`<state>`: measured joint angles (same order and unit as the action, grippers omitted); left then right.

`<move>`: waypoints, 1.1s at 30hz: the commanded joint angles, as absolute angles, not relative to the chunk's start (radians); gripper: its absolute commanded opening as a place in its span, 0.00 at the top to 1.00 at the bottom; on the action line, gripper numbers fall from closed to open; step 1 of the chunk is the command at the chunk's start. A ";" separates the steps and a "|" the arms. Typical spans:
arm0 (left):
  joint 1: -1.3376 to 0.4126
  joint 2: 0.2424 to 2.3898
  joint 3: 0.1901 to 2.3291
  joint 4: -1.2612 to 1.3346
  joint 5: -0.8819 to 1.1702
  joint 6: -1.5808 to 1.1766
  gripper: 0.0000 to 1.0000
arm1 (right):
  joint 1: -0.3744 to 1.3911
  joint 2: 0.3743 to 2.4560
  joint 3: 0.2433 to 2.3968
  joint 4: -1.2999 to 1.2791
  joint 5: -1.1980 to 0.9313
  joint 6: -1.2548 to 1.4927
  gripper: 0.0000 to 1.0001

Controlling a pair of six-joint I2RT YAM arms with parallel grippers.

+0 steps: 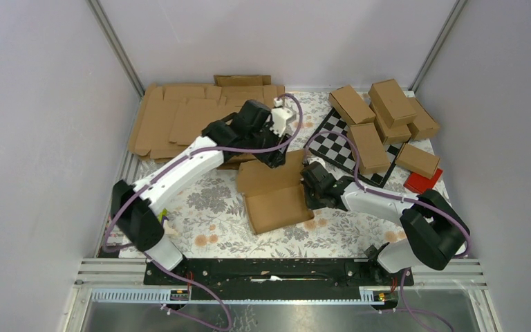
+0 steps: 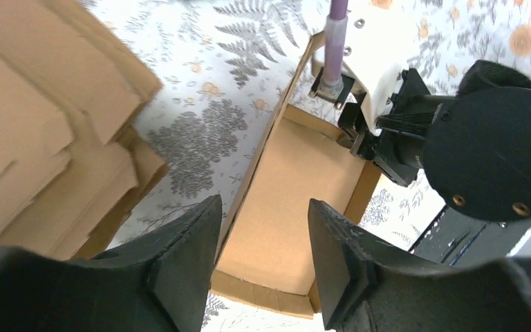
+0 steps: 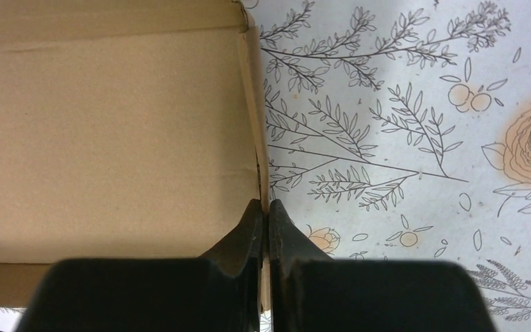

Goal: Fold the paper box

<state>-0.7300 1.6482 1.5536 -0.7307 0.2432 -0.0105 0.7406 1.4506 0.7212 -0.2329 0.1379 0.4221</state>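
Table [image 1: 207, 207], floral-clothed; grey walls [image 1: 41, 138] around. Paper box [image 1: 276, 197]: half-formed tray, table centre. Flat blanks [image 1: 180, 117], far-left corner; folded cartons [image 1: 387, 117], far-right corner. Left gripper [image 2: 263, 235]: jaws released above the box. Right gripper [image 3: 268, 214]: clenched, seemingly on the box's right wall, a pinch only its wrist view shows.

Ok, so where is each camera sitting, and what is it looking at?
Top camera: above and behind the arms, looking down at the table; the left arm and right arm show.
Left wrist: on the left arm, looking down into the paper box; the left gripper shows, open.
Right wrist: on the right arm, looking down along the box's wall; the right gripper pinches it.
Shared: all three see the paper box.
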 commanded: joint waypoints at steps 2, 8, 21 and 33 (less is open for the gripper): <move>-0.728 1.405 1.451 -0.588 0.010 -0.154 0.40 | 0.752 1.432 0.705 -0.222 0.210 0.553 1.00; -0.722 1.118 1.239 -0.504 -0.237 -0.283 0.11 | 0.753 1.429 0.710 -0.222 0.265 0.646 1.00; -0.668 1.017 0.987 -0.602 -0.329 -0.584 0.14 | 0.752 1.470 0.778 -0.382 0.398 0.822 1.00; -0.670 0.909 0.758 -0.381 -0.204 -0.644 0.17 | 0.752 1.340 0.725 -0.296 0.355 0.719 1.00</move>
